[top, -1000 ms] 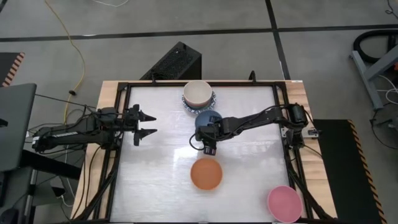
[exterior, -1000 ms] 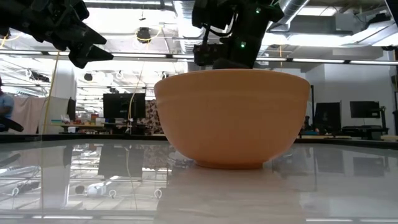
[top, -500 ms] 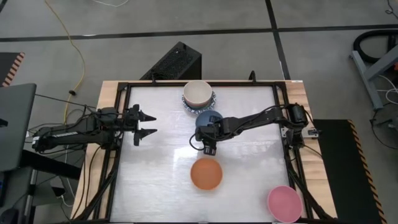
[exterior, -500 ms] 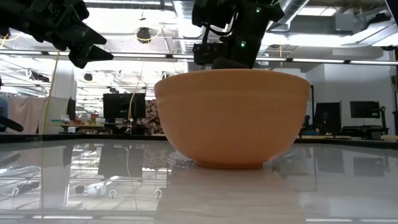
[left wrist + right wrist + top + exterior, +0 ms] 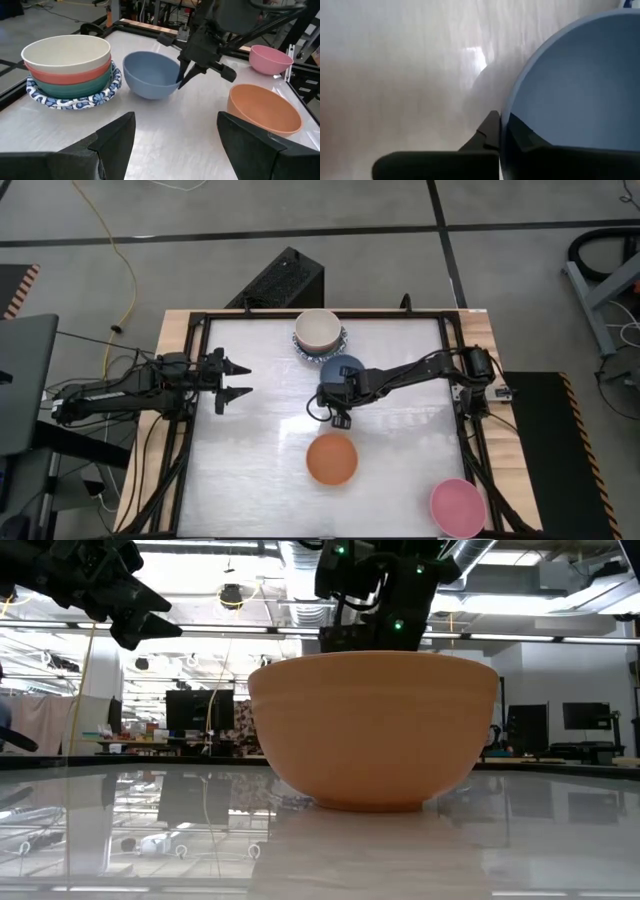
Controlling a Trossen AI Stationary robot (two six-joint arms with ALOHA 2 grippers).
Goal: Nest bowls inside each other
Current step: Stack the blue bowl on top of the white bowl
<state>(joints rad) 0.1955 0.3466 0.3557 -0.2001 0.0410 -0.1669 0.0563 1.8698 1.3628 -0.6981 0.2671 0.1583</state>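
Blue bowl (image 5: 345, 638) behind the orange bowl (image 5: 373, 728) (low view), mostly hidden.

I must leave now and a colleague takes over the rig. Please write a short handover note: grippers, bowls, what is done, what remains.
Right gripper: shut on the rim of the blue bowl, mid-table beside the stack.
Left gripper: open, empty, waiting at the table's left side.
Done: stack at the far edge, with cream on top, then red, teal and a blue-patterned bowl at the bottom.
Left: blue bowl onto the stack, then the orange bowl in the middle and the pink bowl in the near right corner.
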